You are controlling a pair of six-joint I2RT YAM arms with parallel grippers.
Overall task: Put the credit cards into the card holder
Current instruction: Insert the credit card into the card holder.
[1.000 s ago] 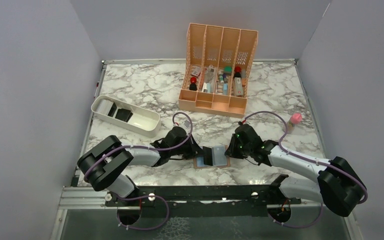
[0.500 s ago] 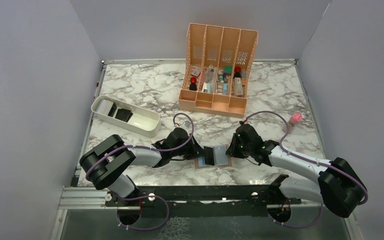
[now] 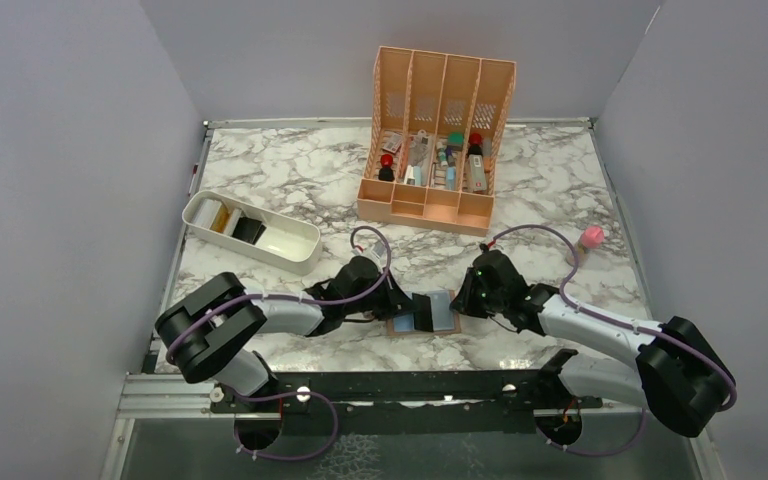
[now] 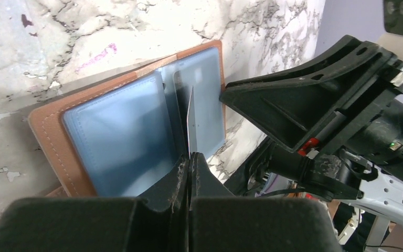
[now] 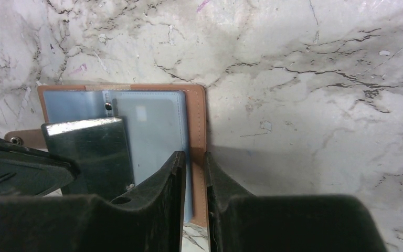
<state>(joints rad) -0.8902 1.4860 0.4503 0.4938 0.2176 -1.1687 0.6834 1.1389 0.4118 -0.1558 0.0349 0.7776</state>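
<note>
The brown card holder lies open on the marble near the front edge, its light blue pockets facing up. My left gripper is shut on a credit card that stands on edge over the middle pockets. In the right wrist view this card is a dark glossy rectangle over the holder's left half. My right gripper is over the holder's right brown edge. Its jaws are a narrow gap apart, and that edge is between them. From above, the left gripper and right gripper face each other across the holder.
A white oblong tray at the left holds more cards. A tall peach organizer with small items stands at the back. A pink-capped object stands at the right. The holder's snap tab points left.
The right gripper's jaws have narrowed slightly. Both arms have shifted only a little, and the card stays over the holder.
</note>
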